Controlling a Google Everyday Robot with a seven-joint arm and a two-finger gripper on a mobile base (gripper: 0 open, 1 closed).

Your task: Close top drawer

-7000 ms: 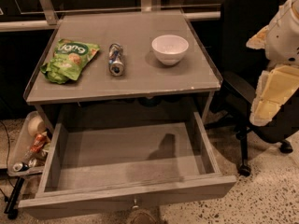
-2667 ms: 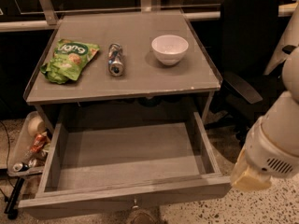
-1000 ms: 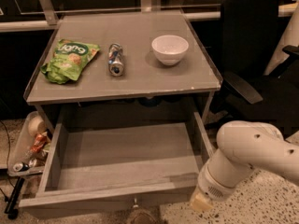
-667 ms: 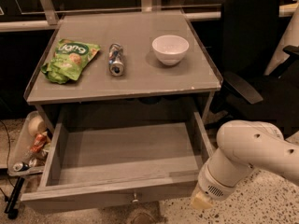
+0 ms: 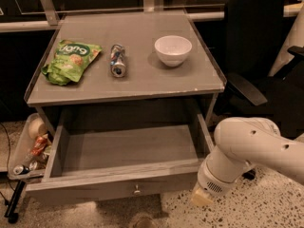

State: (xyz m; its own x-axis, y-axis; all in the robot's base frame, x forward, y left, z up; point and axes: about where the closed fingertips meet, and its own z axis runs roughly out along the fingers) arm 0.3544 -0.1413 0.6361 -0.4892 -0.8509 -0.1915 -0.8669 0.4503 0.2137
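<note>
The top drawer [image 5: 114, 185] is of grey wood, matt, with visible grain; its small knob [image 5: 137, 190] is shiny metal. The desk [image 5: 142, 82] has the same matt grey surface. The bowl [image 5: 173, 49] is white and glossy, the can [image 5: 118, 60] is bright metal, and the bag [image 5: 70, 61] is shiny green plastic. The pincer [image 5: 202, 197], low beside the drawer's right front corner, looks pale and matt below the smooth white shell of the arm [image 5: 251, 146].
</note>
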